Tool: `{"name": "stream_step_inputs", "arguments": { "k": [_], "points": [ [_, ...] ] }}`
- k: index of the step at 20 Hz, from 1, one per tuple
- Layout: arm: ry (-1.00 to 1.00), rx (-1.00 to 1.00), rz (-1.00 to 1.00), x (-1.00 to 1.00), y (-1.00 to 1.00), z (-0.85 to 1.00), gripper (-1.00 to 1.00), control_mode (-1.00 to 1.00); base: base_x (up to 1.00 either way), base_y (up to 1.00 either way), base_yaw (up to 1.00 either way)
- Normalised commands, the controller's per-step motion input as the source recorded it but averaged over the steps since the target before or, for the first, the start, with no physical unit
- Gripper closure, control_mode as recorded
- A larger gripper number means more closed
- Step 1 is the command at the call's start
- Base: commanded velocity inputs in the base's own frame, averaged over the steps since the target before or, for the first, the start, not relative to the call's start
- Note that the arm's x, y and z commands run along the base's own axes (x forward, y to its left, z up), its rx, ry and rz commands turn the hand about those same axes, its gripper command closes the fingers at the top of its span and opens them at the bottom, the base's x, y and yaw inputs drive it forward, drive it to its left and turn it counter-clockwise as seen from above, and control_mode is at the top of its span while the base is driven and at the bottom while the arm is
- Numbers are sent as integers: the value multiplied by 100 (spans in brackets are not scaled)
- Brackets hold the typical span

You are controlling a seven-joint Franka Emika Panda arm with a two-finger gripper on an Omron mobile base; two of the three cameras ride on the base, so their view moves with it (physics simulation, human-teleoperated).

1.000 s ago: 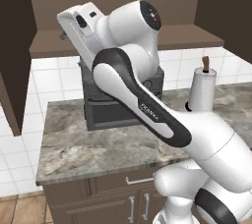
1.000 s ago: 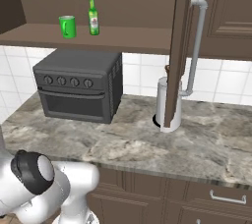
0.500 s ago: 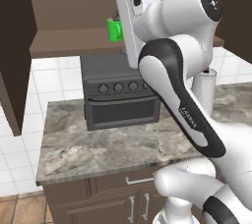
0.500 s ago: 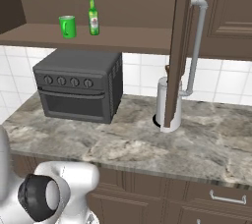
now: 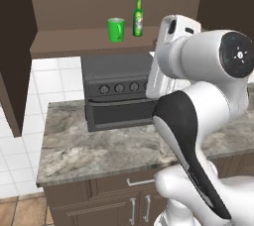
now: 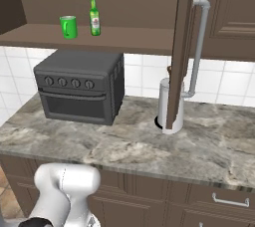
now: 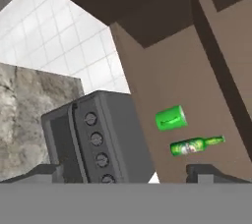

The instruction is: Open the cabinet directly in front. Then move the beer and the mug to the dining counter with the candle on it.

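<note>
Green glass and green glaze stand side by side on the shelf of the open cabinet [image 6: 124,39]: the slim beer [image 5: 138,17], its red-white label too small to read, and the squat cylindrical mug [image 5: 116,29]. Both are well ahead of the gripper [image 7: 125,171], with the mug nearer the oven [image 5: 121,93] than the beer. The boxy dark oven with four round knobs sits below on marbled stone [image 6: 149,146]. The fingertips [image 7: 206,173] stand wide apart, holding nothing.
</note>
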Motion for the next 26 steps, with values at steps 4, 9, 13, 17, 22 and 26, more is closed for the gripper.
{"name": "stream_step_inputs", "arguments": {
  "k": [4, 9, 13, 17, 22, 26],
  "points": [
    [15, 39, -43, -16, -62, 0, -100, -100, 0, 0, 0],
    [8, 49, -46, 0, -87, 19, -100, -100, 0, 0, 0],
    [9, 46, -38, 4, -52, 7, -100, -100, 0, 0, 0],
    [11, 40, -26, 1, -16, 0, -100, -100, 0, 0, 0],
    [6, 40, -15, 0, -4, 0, -100, -100, 0, 0, 0],
    [0, 40, -6, 0, 0, 0, -100, -100, 0, 0, 0]
  ]
}}
